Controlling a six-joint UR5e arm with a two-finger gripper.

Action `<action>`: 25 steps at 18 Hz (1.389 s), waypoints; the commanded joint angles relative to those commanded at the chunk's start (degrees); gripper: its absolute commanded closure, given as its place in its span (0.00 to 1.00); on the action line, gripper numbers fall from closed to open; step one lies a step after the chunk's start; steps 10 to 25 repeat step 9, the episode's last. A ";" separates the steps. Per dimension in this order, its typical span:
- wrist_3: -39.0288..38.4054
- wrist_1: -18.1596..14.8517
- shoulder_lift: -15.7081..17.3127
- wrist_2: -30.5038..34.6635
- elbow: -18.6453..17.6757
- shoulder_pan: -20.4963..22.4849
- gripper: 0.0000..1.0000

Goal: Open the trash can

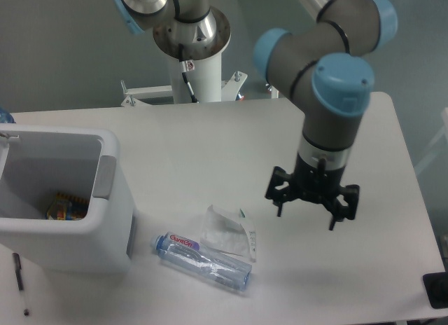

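The white trash can (105,230) stands at the left of the table with its top open, so I look down into it. A grey push tab (106,176) sits on its right rim, and a colourful item (64,205) lies at the bottom. No lid shows from here. My gripper (306,215) hangs open over the right half of the table, far from the trash can, with nothing between its fingers.
A clear water bottle (204,262) lies on its side to the right of the bin, with a crumpled clear wrapper (227,233) against it. A black pen (19,272) lies by the bin's left front. A dark object (436,290) sits at the table's right front corner.
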 joint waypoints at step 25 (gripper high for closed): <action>2.92 0.17 0.44 2.21 -1.76 0.00 0.00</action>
